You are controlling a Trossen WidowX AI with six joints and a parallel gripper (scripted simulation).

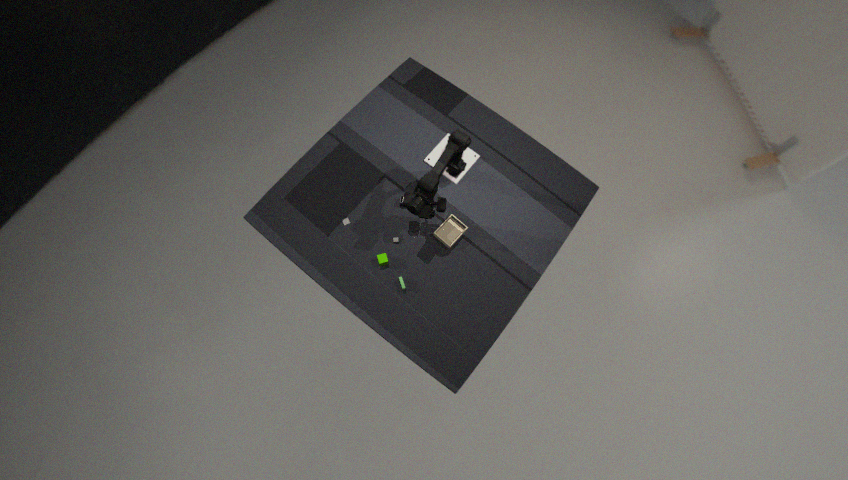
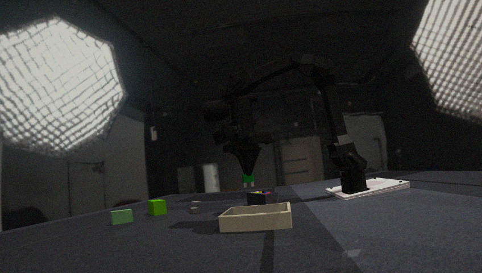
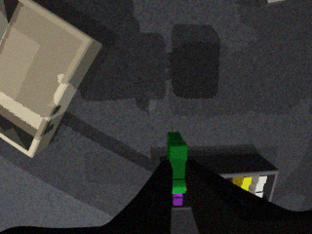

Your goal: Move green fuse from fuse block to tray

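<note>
My gripper [image 2: 248, 173] [image 3: 176, 167] is shut on the green fuse [image 2: 248, 178] [image 3: 177, 150]. The fuse hangs upright with its two pale prongs pointing down, clear above the dark fuse block [image 2: 256, 199] [image 3: 234, 164]. In the wrist view my fingers hide part of the block; a purple fuse [image 3: 177, 199], a yellow fuse [image 3: 246, 183] and a white fuse [image 3: 261, 183] show in it. The beige tray [image 1: 450, 231] [image 2: 255, 223] [image 3: 46, 54] stands to one side, at the left in the wrist view. Nothing shows in its visible part but light and shadow.
A bright green cube [image 1: 382, 258] [image 2: 157, 207] and a pale green block [image 1: 402, 282] [image 2: 121, 216] stand beyond the tray. A small grey block [image 1: 395, 239] [image 2: 194, 210] and a flat pale piece [image 1: 346, 221] lie nearer the arm. The arm's base is on a white plate [image 1: 436, 155] [image 2: 389, 184].
</note>
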